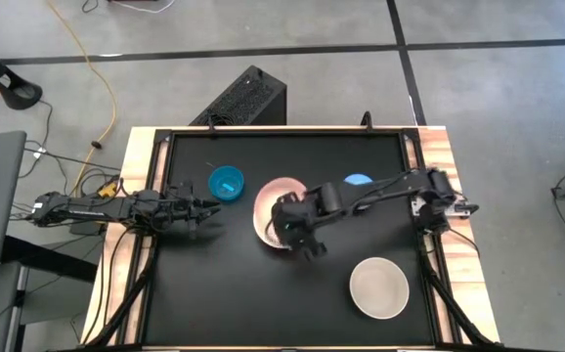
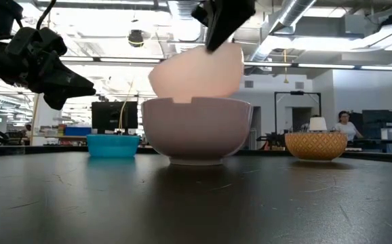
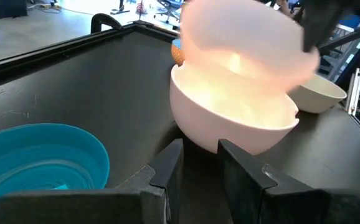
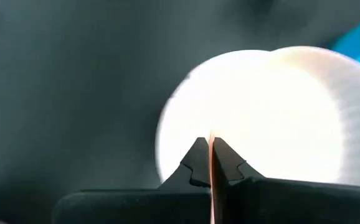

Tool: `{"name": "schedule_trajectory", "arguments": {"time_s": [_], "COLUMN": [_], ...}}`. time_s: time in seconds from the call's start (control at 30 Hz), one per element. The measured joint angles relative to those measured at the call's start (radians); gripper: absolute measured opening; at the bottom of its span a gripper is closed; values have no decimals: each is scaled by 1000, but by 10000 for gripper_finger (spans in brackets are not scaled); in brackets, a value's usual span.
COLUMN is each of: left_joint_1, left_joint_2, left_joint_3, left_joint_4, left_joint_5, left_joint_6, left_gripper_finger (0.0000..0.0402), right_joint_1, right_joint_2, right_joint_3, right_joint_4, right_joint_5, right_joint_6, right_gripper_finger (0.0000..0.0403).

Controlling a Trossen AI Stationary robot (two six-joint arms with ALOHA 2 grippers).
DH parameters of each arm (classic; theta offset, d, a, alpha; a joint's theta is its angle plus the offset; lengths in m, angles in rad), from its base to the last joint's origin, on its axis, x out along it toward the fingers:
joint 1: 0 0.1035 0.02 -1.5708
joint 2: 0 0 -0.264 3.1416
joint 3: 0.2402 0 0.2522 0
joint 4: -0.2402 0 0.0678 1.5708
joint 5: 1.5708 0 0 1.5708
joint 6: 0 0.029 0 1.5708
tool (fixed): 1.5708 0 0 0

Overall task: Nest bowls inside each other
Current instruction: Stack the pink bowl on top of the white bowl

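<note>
1. The right tool (image 4: 211,163) is pinching the thin rim of the translucent pink bowl (image 2: 197,71), its two fingers pressed together on the wall of the bowl.
2. The pink bowl is hanging tilted over the white bowl (image 2: 196,129), with its lower edge dipping inside the white bowl's rim; in the low view it is not sitting level or fully down.
3. The white bowl is standing upright on the black bench (image 1: 263,293), near the middle, seen from above partly under the right arm.
4. The left tool (image 3: 198,165) is hovering just beside the white bowl, on the side facing the teal bowl (image 1: 226,183); its fingers are standing slightly apart with a narrow gap and nothing between them.
5. The teal bowl is sitting upright on the bench, near the left tool and apart from the white bowl.
6. The lighter blue bowl (image 1: 358,180) is lying beyond the right arm, toward the far edge of the bench, partly hidden by the arm.
7. The cream-white bowl (image 1: 378,287) is resting alone near the bench's front right corner, well apart from the others.
8. A person (image 2: 346,126) is sitting in the room far behind the bench.
</note>
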Motion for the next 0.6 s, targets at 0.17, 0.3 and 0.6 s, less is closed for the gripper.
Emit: {"name": "schedule_trajectory", "arguments": {"time_s": [0.17, 0.3, 0.6], "left_joint_1": [0, 0, 0], "left_joint_2": [0, 0, 0], "left_joint_3": [0, 0, 0], "left_joint_4": [0, -1, 1], "left_joint_5": [0, -2, -25], "left_joint_6": [0, 0, 0], "left_gripper_finger": [88, 88, 88], "right_joint_1": [-39, -37, 27], "right_joint_2": [-144, -209, -202], "right_joint_3": [-280, -428, -505], "right_joint_4": [276, 417, 609], "right_joint_5": [-3, -3, 14], "right_joint_6": [22, 23, 22], "right_gripper_finger": [0, 0, 0]}}
